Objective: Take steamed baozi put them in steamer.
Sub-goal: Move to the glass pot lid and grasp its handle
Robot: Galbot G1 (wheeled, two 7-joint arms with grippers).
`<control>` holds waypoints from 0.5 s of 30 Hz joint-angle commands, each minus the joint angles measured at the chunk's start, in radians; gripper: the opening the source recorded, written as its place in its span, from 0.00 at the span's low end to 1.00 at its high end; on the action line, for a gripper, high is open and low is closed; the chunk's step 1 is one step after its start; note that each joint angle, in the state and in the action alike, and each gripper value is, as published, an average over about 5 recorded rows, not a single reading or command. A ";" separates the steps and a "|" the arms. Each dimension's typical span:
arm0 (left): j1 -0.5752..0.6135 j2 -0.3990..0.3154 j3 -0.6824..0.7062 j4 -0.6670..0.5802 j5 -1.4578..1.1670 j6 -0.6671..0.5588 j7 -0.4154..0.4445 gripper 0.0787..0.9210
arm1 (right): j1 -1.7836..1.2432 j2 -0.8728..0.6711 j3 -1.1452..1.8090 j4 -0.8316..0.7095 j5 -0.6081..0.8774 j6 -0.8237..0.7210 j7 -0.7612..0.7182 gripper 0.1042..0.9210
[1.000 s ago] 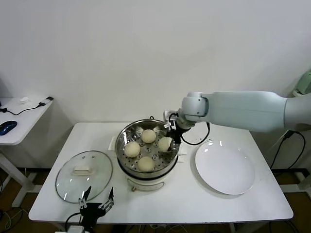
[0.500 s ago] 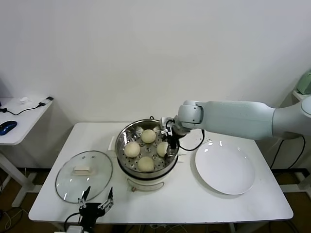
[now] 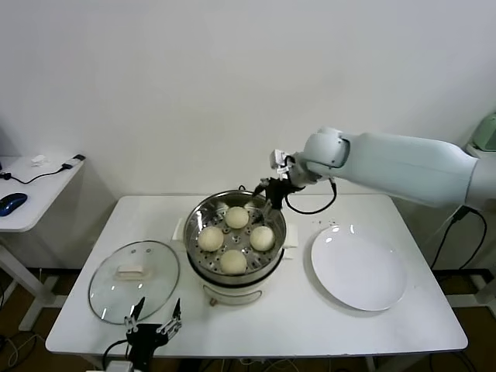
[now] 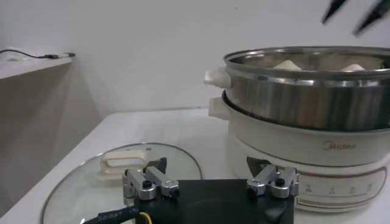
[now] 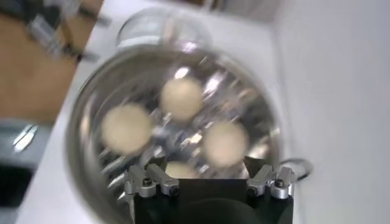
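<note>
- Right end effector (image 3: 269,192) has been lifted off since 0.5 s ago; 4th baozi (image 3: 262,237) left in steamer (image 3: 203,267).
- Fingers spread, nothing held.
- All four baozi inside; task judged done.
- Left end effector (image 3: 156,319) parked at bench (image 3: 310,322) edge, open.

Right gripper (image 3: 269,194) released fourth baozi (image 3: 262,238), now resting on tray inside steamer (image 3: 235,267). Lifted clear, fingers apart, toward upper right above far rim; arm raised.

Right gripper (image 5: 210,182) hangs open above the steamer (image 5: 85,109), four steamed baozi (image 5: 181,97) inside, glass lid (image 5: 146,27) beyond.
</note>
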 commanded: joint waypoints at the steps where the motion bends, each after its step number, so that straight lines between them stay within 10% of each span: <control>1: -0.007 0.003 -0.002 -0.001 -0.031 -0.016 0.002 0.88 | -0.325 -0.230 0.539 0.052 -0.080 0.078 0.425 0.88; 15: -0.081 0.045 -0.045 -0.002 -0.024 -0.060 0.017 0.88 | -1.458 -0.337 1.619 0.256 -0.350 0.194 0.667 0.88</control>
